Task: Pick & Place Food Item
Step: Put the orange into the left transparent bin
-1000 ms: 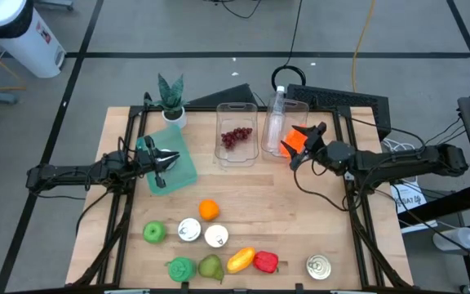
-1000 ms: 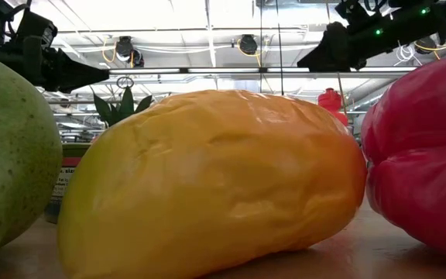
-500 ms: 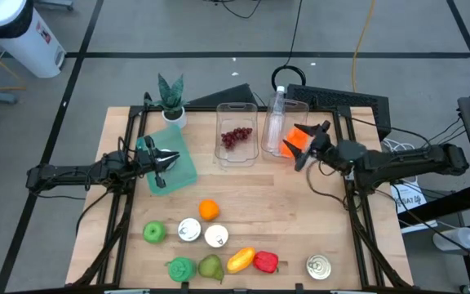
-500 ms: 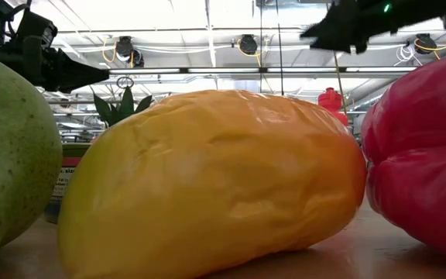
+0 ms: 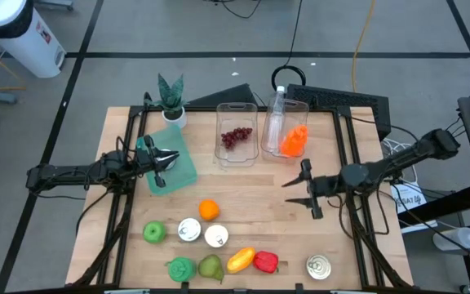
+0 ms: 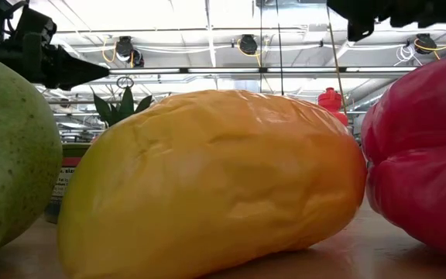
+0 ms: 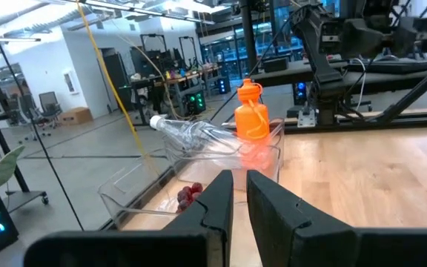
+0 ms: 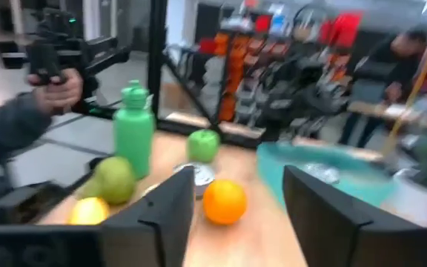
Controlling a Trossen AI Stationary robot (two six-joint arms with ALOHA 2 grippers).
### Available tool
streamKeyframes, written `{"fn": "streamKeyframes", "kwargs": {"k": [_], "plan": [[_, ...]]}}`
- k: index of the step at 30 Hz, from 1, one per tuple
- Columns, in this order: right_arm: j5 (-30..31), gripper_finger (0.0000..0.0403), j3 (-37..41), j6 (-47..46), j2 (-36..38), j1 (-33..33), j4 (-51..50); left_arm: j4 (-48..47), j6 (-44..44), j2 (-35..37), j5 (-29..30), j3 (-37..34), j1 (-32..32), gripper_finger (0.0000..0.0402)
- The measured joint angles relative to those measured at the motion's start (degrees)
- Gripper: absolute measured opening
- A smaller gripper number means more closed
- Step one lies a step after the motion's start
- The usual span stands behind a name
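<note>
An orange bottle-shaped item (image 5: 294, 140) (image 7: 252, 119) rests in the right clear container (image 5: 286, 106), next to a clear plastic bottle (image 5: 276, 110). Grapes (image 5: 235, 136) lie in the left clear container (image 5: 237, 155). My right gripper (image 5: 288, 192) hangs open over the bare wood nearer the table's front, pointing toward the left edge, with nothing between its fingers. In its wrist view (image 8: 236, 215) an orange fruit (image 8: 224, 202) shows farther off. My left gripper (image 5: 163, 163) (image 7: 239, 193) waits shut over the teal tray (image 5: 184, 171).
Near the front edge lie an orange (image 5: 209, 210), a green apple (image 5: 154, 233), two cans (image 5: 189, 230), a green bottle (image 5: 181, 268), a pear (image 5: 210, 267), a yellow fruit (image 5: 241, 260) (image 6: 215, 182), a red pepper (image 5: 265, 262) and another can (image 5: 319, 266). A potted plant (image 5: 170, 98) stands far left. A person's arm (image 8: 21, 126) shows beyond the table.
My right gripper has drawn away from the orange item in the right clear container, swung toward the table's near edge and turned to face the left edge. The orange item stays in the container.
</note>
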State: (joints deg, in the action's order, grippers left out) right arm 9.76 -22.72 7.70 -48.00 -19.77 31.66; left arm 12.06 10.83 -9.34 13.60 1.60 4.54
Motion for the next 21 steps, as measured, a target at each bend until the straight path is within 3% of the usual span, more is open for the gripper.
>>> {"fn": "streamKeyframes", "kwargs": {"k": [4, 8, 11, 15, 21], "plan": [[3.2, 0.0141, 3.3, 2.2, -1.8, -0.2, 10.0, 0.3, 0.7, 0.0, -0.1, 0.0, 0.0, 0.0051], [3.7, 0.0108, 3.8, 2.3, -1.8, -0.2, 9.6, 2.4, 0.5, 0.0, -1.4, 0.3, -0.2, 0.0051], [3.7, 0.009, 3.8, 2.7, -1.8, -0.2, 9.4, -1.1, -2.5, -1.1, -2.4, 3.1, -1.4, 0.0051], [3.7, 0.0074, 3.8, 4.6, -1.8, -0.2, 9.2, -12.6, -4.6, -7.3, -5.4, 12.9, -5.9, 0.0051], [3.7, 0.0058, 3.8, 5.8, -1.8, 0.3, 9.9, -31.7, -11.8, -27.6, 3.5, 33.7, -13.1, 0.0051]]}}
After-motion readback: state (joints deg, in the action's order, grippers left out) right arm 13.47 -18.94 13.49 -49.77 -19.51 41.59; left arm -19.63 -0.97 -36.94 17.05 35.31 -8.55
